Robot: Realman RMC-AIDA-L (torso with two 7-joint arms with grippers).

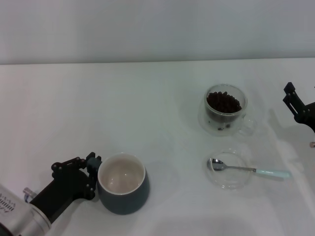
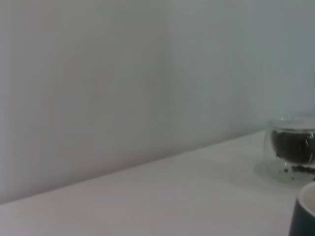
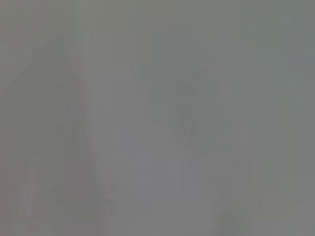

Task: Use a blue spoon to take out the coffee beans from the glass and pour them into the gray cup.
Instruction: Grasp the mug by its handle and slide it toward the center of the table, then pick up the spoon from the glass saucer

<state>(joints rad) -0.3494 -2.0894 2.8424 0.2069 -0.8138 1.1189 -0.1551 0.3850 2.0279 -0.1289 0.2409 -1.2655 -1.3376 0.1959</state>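
— What was seen across the scene, starting with the biggest thing?

— A white table (image 1: pixel 147 108) was spread before the robot, backed by a pale wall (image 1: pixel 157 29). The left gripper (image 1: pixel 92 177) was found low at the near left, pressed against the left side of the gray cup (image 1: pixel 123 183); its dark fingers (image 1: pixel 91 162) were seen touching the cup's outer wall, apparently closed on it at or about the handle, though the handle itself was hidden and the hold could not be confirmed.

— And the cup's contents?

— Only its cream-white inside was shown. A sliver of the cup's rim (image 2: pixel 302 211) was caught in the left wrist view.

— Where was the right gripper?

— The right gripper (image 1: pixel 298 109) was seen at the far right edge, raised above the table and cut off by the frame. Nothing was held in it, and its fingers stood wide apart. Nothing but flat gray was given by the right wrist view.

— What lay near it?

— The glass (image 1: pixel 225 109) was set just to its left, well apart from the gray cup, and was filled with coffee beans (image 1: pixel 224 102); it was also shown in the left wrist view (image 2: pixel 291 152). Nearer the robot, a clear glass saucer (image 1: pixel 229 169) was placed, and the blue spoon (image 1: pixel 248 170) was laid across it, bowl on the saucer, pale handle pointed toward the right. The spoon was touched by neither gripper and lay below and to the left of the right one.
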